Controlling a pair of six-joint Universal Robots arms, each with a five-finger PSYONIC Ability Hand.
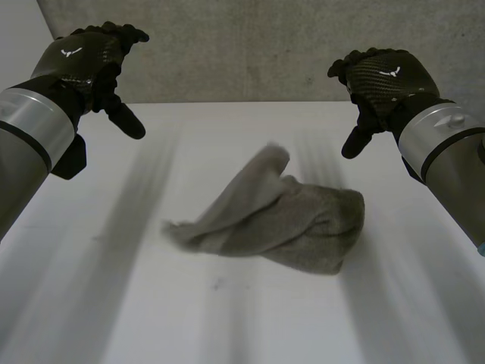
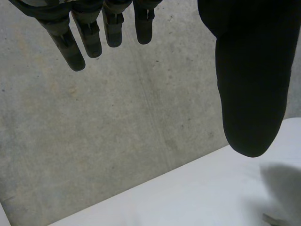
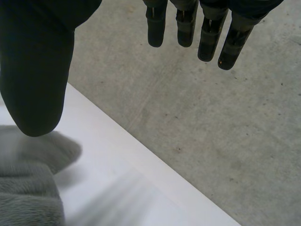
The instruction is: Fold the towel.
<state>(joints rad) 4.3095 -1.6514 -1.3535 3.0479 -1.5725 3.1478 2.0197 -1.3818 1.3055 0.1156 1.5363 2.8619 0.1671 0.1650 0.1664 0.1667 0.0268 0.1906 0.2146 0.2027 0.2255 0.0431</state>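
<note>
The grey towel (image 1: pixel 280 220) lies crumpled near the middle of the white table (image 1: pixel 114 303). Its bulky folded mass sits toward 4 o'clock, a thin corner trails out toward 8 o'clock, and one flap stands up toward 12 o'clock. The left hand (image 1: pixel 87 64) hovers above the table's far edge at about 10 o'clock from the towel, well apart from it. It is released, with its fingers (image 2: pixel 70 52) straight and the thumb spread wide. The right hand (image 1: pixel 383 80) hovers at about 2 o'clock from the towel, also clear of the cloth. It too is released, with straight fingers (image 3: pixel 207 37) and the thumb held apart. Grey concrete (image 1: pixel 265 45) lies beyond the table's far edge.
</note>
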